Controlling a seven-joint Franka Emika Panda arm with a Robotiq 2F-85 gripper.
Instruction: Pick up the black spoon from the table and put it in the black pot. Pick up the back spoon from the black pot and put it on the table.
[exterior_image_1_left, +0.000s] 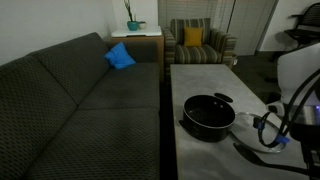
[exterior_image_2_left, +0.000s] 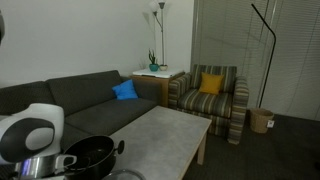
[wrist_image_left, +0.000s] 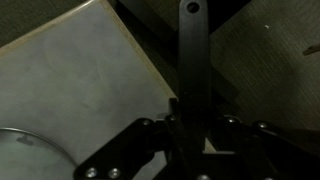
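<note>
In the wrist view my gripper (wrist_image_left: 193, 128) is shut on the slim handle of the black spoon (wrist_image_left: 192, 50). The handle points away from me, past the corner of the grey table (wrist_image_left: 70, 80) and over the dark floor. The spoon's bowl is hidden in the wrist view and in one exterior view. The black pot (exterior_image_1_left: 208, 115) stands on the table (exterior_image_1_left: 200, 75) near its close end, and it also shows in an exterior view (exterior_image_2_left: 90, 155). My arm (exterior_image_1_left: 290, 110) hangs beside the pot at the table's edge. The gripper itself is hard to make out in both exterior views.
A glass lid's rim (wrist_image_left: 25, 140) lies on the table close to the gripper. A dark sofa (exterior_image_1_left: 80, 100) with a blue cushion (exterior_image_1_left: 120, 57) runs along the table. A striped armchair (exterior_image_1_left: 198, 42) and a white side table with a plant (exterior_image_1_left: 134, 30) stand beyond.
</note>
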